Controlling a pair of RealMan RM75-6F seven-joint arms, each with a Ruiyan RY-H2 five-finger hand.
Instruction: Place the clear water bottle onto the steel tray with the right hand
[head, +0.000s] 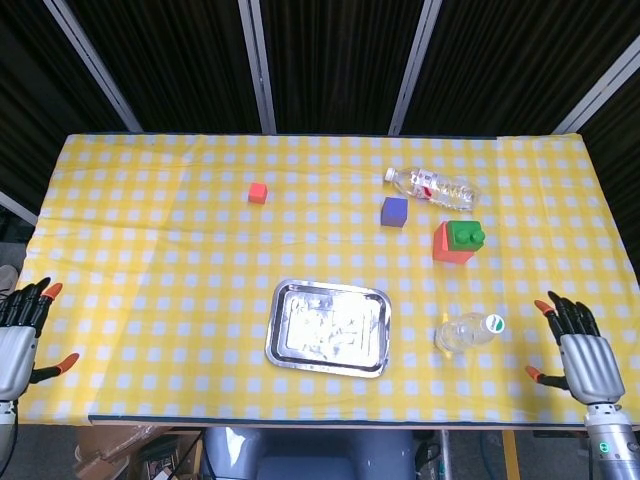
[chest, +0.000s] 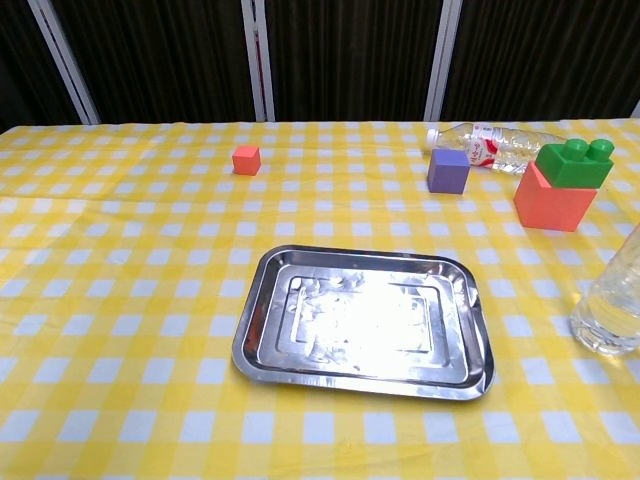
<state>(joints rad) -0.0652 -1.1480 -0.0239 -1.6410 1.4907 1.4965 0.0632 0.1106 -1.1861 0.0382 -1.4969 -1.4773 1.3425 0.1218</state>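
Note:
A clear water bottle (head: 465, 333) with a white cap stands upright near the table's front right; the chest view shows its lower part (chest: 609, 303) at the right edge. Left of it, the steel tray (head: 283, 340) lies empty near the front edge, and it is seen large in the chest view (chest: 258, 340). My right hand (head: 579, 353) hovers at the front right corner, to the right of the bottle and apart from it, fingers spread and holding nothing. At the front left edge my left hand (head: 18, 335) is likewise spread and empty. Neither hand shows in the chest view.
A second bottle (head: 432, 186) with a red label lies on its side at the back right. Near it are a purple cube (head: 394, 211) and a green brick on a red block (head: 457, 241). A small red cube (head: 258, 193) sits back left of centre.

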